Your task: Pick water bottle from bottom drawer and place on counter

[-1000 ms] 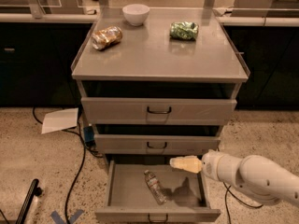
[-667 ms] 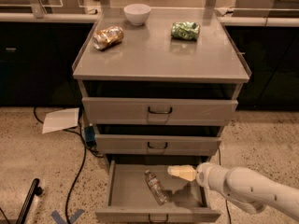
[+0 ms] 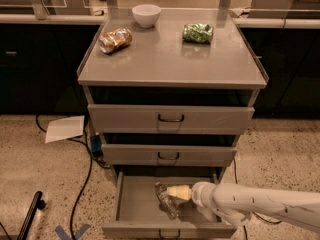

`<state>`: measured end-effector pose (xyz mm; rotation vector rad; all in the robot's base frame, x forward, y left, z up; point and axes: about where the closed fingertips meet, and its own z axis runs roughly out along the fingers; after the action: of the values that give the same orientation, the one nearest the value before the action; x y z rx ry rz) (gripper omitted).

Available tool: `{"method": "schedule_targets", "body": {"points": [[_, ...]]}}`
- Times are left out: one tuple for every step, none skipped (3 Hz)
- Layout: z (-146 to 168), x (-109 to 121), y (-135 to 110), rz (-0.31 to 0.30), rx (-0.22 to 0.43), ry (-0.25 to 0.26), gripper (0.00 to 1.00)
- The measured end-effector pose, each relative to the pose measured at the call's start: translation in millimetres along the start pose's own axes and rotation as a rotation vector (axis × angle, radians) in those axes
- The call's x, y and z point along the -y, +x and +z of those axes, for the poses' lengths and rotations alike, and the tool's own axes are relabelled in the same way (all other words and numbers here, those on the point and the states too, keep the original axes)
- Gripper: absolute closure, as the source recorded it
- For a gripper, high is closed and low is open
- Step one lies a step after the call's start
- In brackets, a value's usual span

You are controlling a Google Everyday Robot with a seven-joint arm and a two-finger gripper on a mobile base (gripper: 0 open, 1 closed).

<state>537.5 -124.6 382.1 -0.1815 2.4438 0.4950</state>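
Water bottle [image 3: 170, 207] lies flat in the open bottom drawer [image 3: 131, 204], directly at the gripper [image 3: 171, 191] tip, contact unclear. Gripper low inside drawer; open or closed: cannot tell.

Over the matt grey metal bottom drawer [image 3: 135, 204], the smooth pale claw [image 3: 173, 191] is hovering beside the clear glossy plastic water bottle [image 3: 166, 203].

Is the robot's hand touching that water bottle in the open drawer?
Cannot tell. In the camera view the gripper overlaps the water bottle lying in the bottom drawer, but it may hang above it; neither gap nor contact shows.
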Motion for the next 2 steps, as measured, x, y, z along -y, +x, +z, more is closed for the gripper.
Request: {"method": "schedule_targets", "body": {"points": [[0.1, 0.1, 0.1, 0.0, 0.0, 0.0, 0.0], [16.5, 12.9, 14.1, 0.057, 0.004, 0.029, 0.0]]}}
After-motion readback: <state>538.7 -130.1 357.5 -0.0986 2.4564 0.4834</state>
